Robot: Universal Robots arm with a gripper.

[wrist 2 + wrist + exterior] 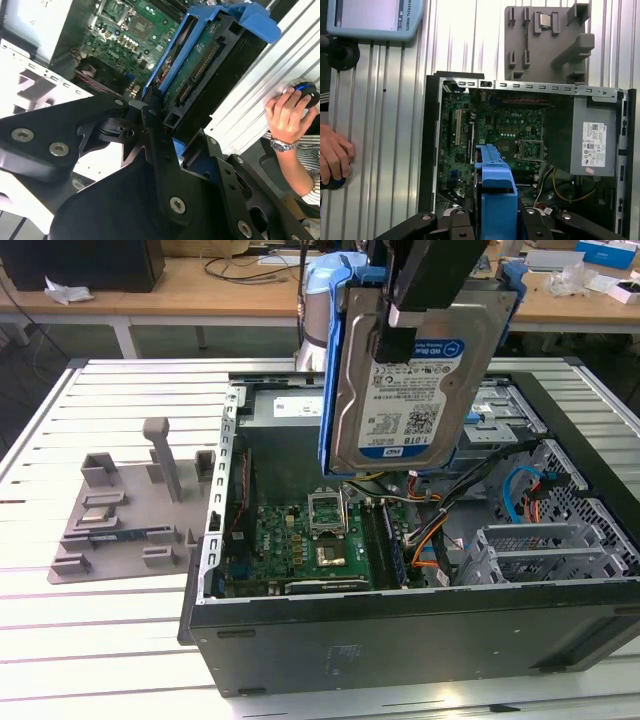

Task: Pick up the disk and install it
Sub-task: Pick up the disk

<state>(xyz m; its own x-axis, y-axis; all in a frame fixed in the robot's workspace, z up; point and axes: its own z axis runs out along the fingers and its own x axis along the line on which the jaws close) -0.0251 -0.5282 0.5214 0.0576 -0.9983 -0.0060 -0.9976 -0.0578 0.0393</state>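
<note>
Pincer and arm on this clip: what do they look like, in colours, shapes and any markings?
The pincer is matt black: flat angular linkage plates joined by silver round-headed screws, seen in both wrist views. In the exterior view its fingers are slim black bars, one with a small white band. Behind stands a pale grey cylindrical arm segment.

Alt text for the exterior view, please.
The gripper holds the disk upright, label toward the camera, over the open computer case on a slatted table. A grey fixture plate lies at the exterior view's left.
</note>
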